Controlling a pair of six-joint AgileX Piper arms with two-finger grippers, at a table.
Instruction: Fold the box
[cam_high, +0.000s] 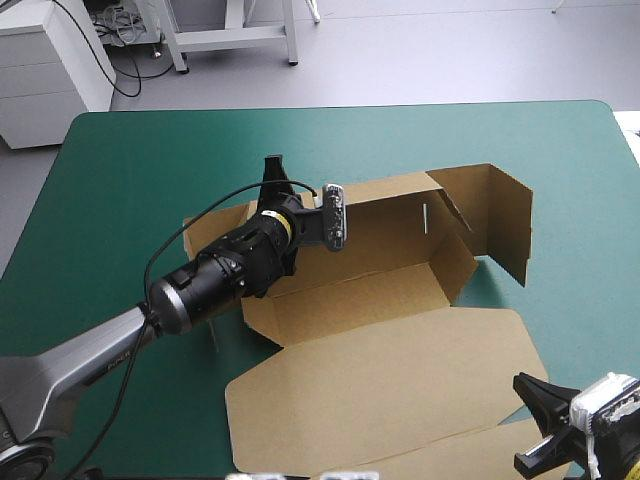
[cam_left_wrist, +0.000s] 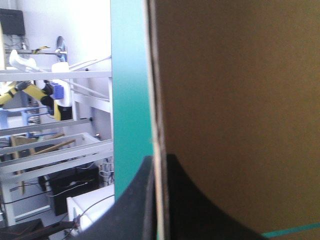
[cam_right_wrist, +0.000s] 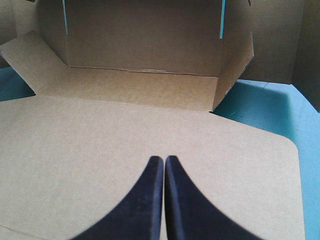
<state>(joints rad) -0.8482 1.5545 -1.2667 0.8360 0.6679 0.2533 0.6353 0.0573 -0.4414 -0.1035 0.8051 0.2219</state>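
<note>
The brown box (cam_high: 380, 300) lies mid-table, its back wall and right end wall (cam_high: 500, 220) raised and its lid (cam_high: 380, 390) flat toward the front edge. My left gripper (cam_high: 272, 172) reaches over the left end of the back wall. In the left wrist view the left gripper (cam_left_wrist: 159, 160) is shut on the wall's edge, with brown board (cam_left_wrist: 240, 100) filling one side. My right gripper (cam_high: 528, 420) hovers at the lid's front right corner. In the right wrist view the right gripper (cam_right_wrist: 164, 159) is shut and holds nothing, above the lid and facing the box's inside (cam_right_wrist: 140, 90).
The teal-green cover (cam_high: 120, 180) surrounds the box, widest at the left and far sides. The table's right edge (cam_high: 625, 150) runs near the right arm. The front edge lies just under the lid's front flap.
</note>
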